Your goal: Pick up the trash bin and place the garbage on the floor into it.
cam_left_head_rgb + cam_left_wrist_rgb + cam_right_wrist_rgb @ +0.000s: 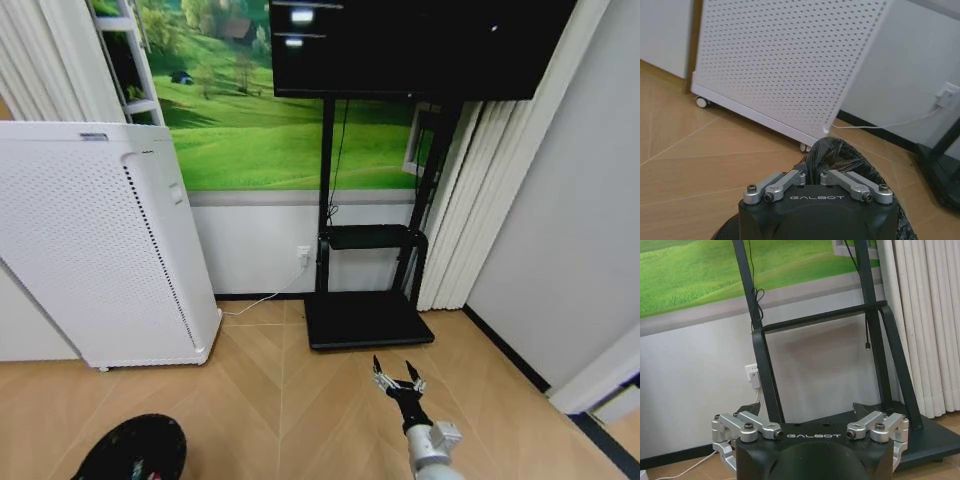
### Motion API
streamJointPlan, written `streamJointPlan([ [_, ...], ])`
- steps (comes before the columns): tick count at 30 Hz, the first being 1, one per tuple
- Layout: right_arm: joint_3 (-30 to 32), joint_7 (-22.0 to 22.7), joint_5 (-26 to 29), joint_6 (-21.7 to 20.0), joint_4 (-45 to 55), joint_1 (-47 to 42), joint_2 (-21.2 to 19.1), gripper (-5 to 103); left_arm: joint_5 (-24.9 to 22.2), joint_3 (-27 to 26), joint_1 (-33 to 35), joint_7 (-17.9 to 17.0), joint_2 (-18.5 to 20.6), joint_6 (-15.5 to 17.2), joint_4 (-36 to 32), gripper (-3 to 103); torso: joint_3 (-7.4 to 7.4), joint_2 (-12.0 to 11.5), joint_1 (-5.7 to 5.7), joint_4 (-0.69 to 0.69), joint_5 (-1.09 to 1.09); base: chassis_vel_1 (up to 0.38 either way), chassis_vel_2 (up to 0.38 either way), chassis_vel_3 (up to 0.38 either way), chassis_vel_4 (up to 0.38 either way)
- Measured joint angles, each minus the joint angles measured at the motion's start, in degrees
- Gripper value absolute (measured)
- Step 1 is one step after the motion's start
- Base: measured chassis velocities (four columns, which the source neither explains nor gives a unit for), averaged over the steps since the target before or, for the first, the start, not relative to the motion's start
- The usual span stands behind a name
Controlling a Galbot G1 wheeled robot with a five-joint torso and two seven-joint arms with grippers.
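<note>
The trash bin (pixel 135 448) is a black round basket lined with a black plastic bag, low at the left edge of the head view over the wooden floor. In the left wrist view my left gripper (pixel 811 173) is shut on the bin's bagged rim (pixel 834 150), its links drawn together at the middle. My right gripper (pixel 398 376) hangs open over bare floor in front of the TV stand's base, with nothing between its spread fingers (pixel 746 411). The garbage is out of view.
A tall white perforated air purifier (pixel 100 240) on castors stands at the left, close behind the bin. A black TV stand with a flat base (pixel 365 318) sits ahead against the wall, and a white cable (pixel 262 300) runs to a socket. Curtains (pixel 480 200) hang on the right.
</note>
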Motion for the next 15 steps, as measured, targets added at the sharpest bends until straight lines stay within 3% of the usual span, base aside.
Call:
streamJointPlan([
  [3,-0.6,-0.4,0.0,0.0,-0.3,0.9,-0.4,100,1.5,0.3,0.8,3.5,-0.7,-2.4,1.8,7,0.0,0.0,0.0,0.02,0.0,-0.066,-0.03,0.041,0.021],
  [5,-1.0,-0.5,0.0,0.0,-0.5,1.4,-0.6,100,1.5,0.4,1.1,3.8,-1.2,-3.0,2.2,7,0.0,0.0,-0.01,0.01,0.02,-0.034,-0.009,0.013,0.008],
  [15,-1.7,-1.9,0.2,0.3,-1.0,2.1,-1.0,100,2.3,1.6,1.7,2.3,-4.7,-5.0,4.5,7,0.0,0.0,-0.01,0.0,0.0,0.0,0.0,0.0,0.0],
])
